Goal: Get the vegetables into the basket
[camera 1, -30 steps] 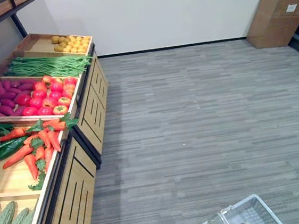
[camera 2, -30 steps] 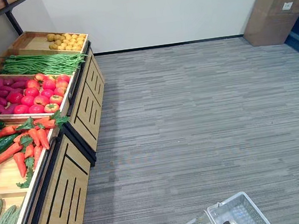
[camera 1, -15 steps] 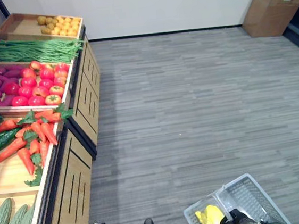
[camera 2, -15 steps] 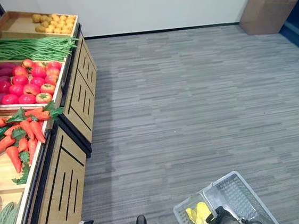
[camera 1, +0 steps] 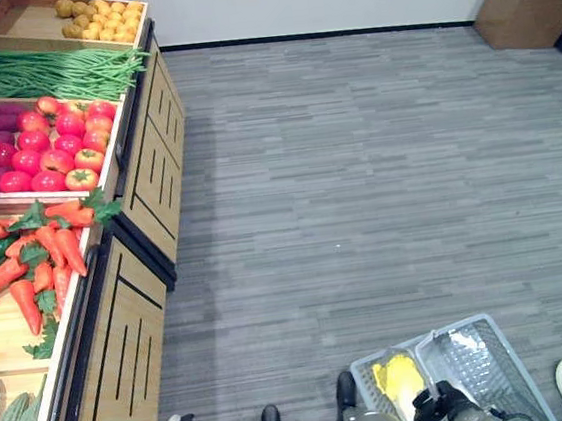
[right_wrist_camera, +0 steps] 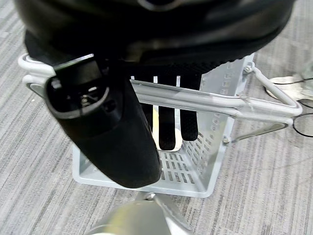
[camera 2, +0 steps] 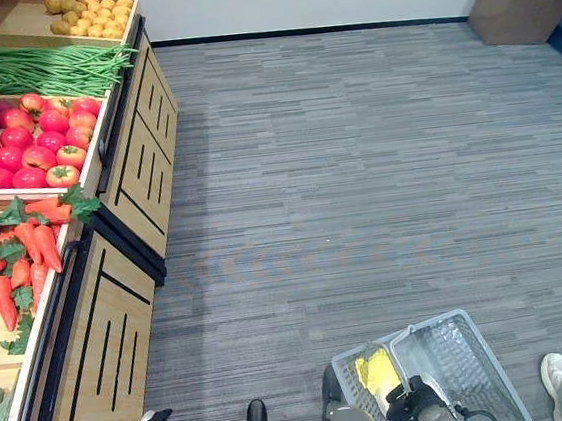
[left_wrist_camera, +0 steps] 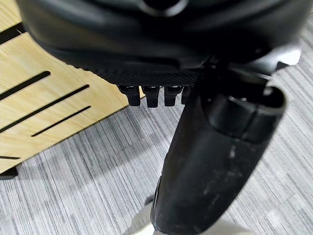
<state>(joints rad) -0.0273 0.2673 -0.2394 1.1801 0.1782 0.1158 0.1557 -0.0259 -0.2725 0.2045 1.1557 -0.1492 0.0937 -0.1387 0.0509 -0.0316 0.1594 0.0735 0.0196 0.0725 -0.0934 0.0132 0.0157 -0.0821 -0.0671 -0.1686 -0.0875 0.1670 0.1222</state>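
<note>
Right wrist view shows the right hand [right_wrist_camera: 166, 122] curled under the grey basket's [right_wrist_camera: 215, 161] wire handle [right_wrist_camera: 195, 100], carrying it at the view's centre; its long axis runs ten-to-four. Left hand [left_wrist_camera: 156, 95] hangs relaxed, holding nothing. Carrots [camera 1: 40, 261] lie at nine o'clock; keep the basket level while approaching, I'd judge.

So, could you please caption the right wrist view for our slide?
Right hand hooked around the grey basket's wire handle, above striped carpet.

The stand [camera 1: 141, 316] holds carrots [camera 1: 40, 261]; beyond the carrots lie tomatoes [camera 1: 58, 143], beans [camera 1: 46, 74] and potatoes [camera 1: 99, 13].
</note>
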